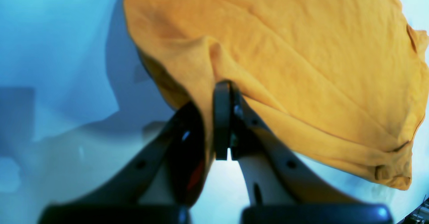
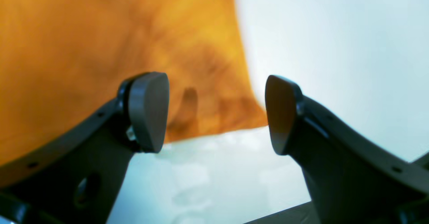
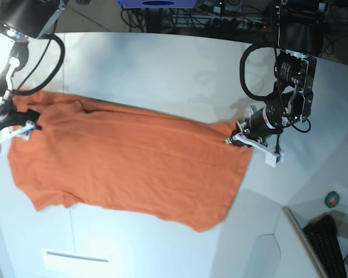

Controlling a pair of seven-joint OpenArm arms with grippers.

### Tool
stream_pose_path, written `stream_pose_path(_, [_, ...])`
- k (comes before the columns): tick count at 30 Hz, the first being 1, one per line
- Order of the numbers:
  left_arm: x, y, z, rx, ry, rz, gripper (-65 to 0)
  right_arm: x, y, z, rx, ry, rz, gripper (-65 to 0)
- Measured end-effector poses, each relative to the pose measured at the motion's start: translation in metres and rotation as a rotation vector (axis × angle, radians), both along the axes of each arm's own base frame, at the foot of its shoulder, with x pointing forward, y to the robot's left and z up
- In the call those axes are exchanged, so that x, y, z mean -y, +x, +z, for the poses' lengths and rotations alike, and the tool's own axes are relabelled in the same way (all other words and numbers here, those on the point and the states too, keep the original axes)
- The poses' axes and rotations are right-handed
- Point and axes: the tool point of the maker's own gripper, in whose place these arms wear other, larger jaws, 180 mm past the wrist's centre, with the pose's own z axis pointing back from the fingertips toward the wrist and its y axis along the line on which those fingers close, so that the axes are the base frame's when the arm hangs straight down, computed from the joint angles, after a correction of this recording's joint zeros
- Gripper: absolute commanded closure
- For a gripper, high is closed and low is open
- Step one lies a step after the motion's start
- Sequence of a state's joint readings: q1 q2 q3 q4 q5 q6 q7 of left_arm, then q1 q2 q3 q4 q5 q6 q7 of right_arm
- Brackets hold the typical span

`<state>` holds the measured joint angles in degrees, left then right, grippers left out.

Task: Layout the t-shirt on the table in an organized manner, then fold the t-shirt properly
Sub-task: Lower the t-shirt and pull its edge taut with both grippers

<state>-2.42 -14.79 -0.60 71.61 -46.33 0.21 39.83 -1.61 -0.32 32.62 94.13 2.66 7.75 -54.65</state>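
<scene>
From where I'm standing, the right tool (image 3: 16,124) sits at the left end of the worktop (image 3: 162,63) with its jaws wide apart, nothing in them, right by the t-shirt (image 3: 127,168) edge. The shirt lies spread across the middle, mostly flat. Over on the right, the left tool (image 3: 239,139) is clamped on a corner of the fabric, holding it slightly lifted. I'd say pull that corner outward gently and lay it down flat before letting go, so the hem squares up. The collar and tag aren't visible, and the right wrist view is blurry.
</scene>
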Motion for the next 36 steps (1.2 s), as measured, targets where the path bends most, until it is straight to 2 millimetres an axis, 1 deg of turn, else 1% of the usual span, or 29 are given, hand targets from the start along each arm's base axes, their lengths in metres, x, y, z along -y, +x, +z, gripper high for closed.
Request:
stream_pose_path(2, [-0.002, -0.001, 0.0, -0.002, 0.003, 0.0, 0.0, -0.003, 0.002, -0.014, -0.013, 0.021, 0.003, -40.5])
stream_pose_path(4, [-0.001, -0.001, -0.001, -0.002, 0.002, 0.001, 0.0, -0.002, 0.007, -0.022, -0.014, 0.033, -0.005, -40.2])
stream_pose_path(6, [0.0, 0.0, 0.0, -0.001, -0.001, 0.0, 0.0, 0.002, 0.003, -0.03, -0.02, 0.073, -0.055, -40.1])
stream_pose_path(8, [-0.002, -0.001, -0.001, -0.003, 0.003, 0.001, 0.0, 0.006, -0.006, -0.04, -0.04, 0.112, -0.121, -40.1])
stream_pose_path(10, [-0.003, -0.001, 0.0, -0.003, 0.006, 0.001, 0.0, 0.005, -0.012, -0.048, -0.059, 0.135, -0.145, -40.1])
stream_pose_path(12, [-0.002, 0.0, 0.0, -0.002, 0.005, 0.001, 0.0, 0.005, -0.014, -0.049, -0.07, 0.136, -0.14, -39.8])
stream_pose_path(14, [-0.003, -0.001, -0.001, -0.003, 0.006, 0.001, 0.0, -0.006, -0.009, -0.049, -0.056, 0.151, -0.076, -39.8])
stream_pose_path(16, [-0.002, -0.001, -0.001, -0.003, 0.005, 0.0, 0.0, -0.017, -0.007, -0.051, -0.052, 0.174, -0.059, -39.8])
stream_pose_path(18, [-0.003, -0.001, -0.001, -0.003, 0.006, 0.0, 0.0, -0.022, -0.008, -0.055, -0.059, 0.193, -0.055, -39.8])
stream_pose_path(22, [-0.002, -0.001, -0.001, -0.003, 0.004, 0.0, 0.0, -0.019, -0.009, -0.056, -0.065, 0.184, -0.058, -39.6])
stream_pose_path(26, [-0.003, -0.001, -0.001, -0.003, 0.006, 0.001, 0.0, -0.022, -0.01, -0.059, -0.068, 0.193, -0.057, -39.6])
stream_pose_path(30, [-0.003, -0.001, -0.001, -0.003, 0.006, 0.0, 0.0, -0.021, -0.012, -0.06, -0.077, 0.192, -0.058, -39.6])
stream_pose_path(31, [-0.003, -0.001, -0.001, -0.003, 0.006, 0.0, 0.0, -0.021, -0.012, -0.06, -0.076, 0.192, -0.058, -38.9])
stream_pose_path(32, [-0.003, -0.001, -0.001, -0.003, 0.006, 0.0, 0.0, -0.021, -0.012, -0.06, -0.075, 0.193, -0.058, -36.8])
stream_pose_path(36, [-0.002, -0.001, -0.001, -0.003, 0.005, 0.0, 0.0, -0.021, -0.012, -0.06, -0.075, 0.192, -0.057, -23.0])
